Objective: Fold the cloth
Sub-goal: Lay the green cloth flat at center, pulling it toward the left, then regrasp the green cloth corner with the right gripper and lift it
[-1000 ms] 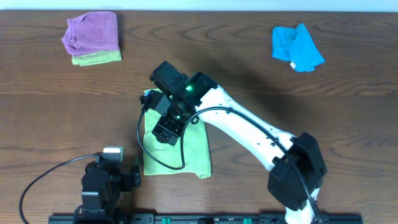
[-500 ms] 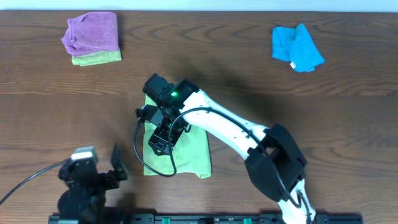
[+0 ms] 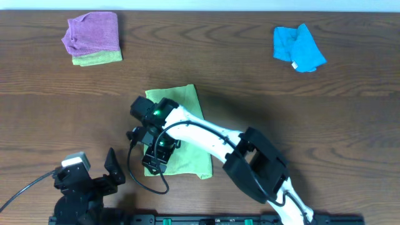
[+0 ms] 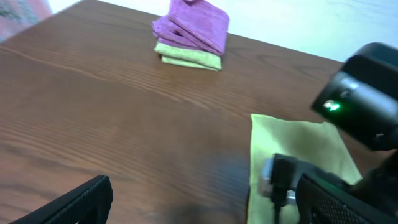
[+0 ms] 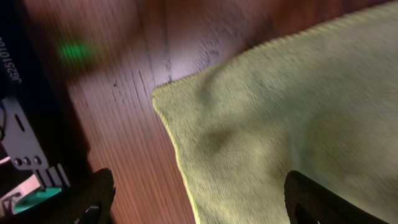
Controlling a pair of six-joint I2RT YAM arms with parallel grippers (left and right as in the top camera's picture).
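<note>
A light green cloth (image 3: 187,140) lies flat in the middle of the table, folded into a long rectangle. My right gripper (image 3: 154,164) is open and hovers low over the cloth's front left corner (image 5: 249,143); its fingers straddle the cloth's edge, holding nothing. My left gripper (image 3: 94,172) is open and empty at the front left, off the cloth. The cloth also shows in the left wrist view (image 4: 292,149), with the right arm's wrist above it.
A purple cloth folded on a green one (image 3: 92,37) lies at the back left, also in the left wrist view (image 4: 191,31). A crumpled blue cloth (image 3: 298,47) lies at the back right. A black cable (image 3: 147,178) loops off the right wrist.
My right gripper has moved from the cloth's back left toward its front left corner. The cloth's back edge is now uncovered. My left gripper has drawn back and left.
</note>
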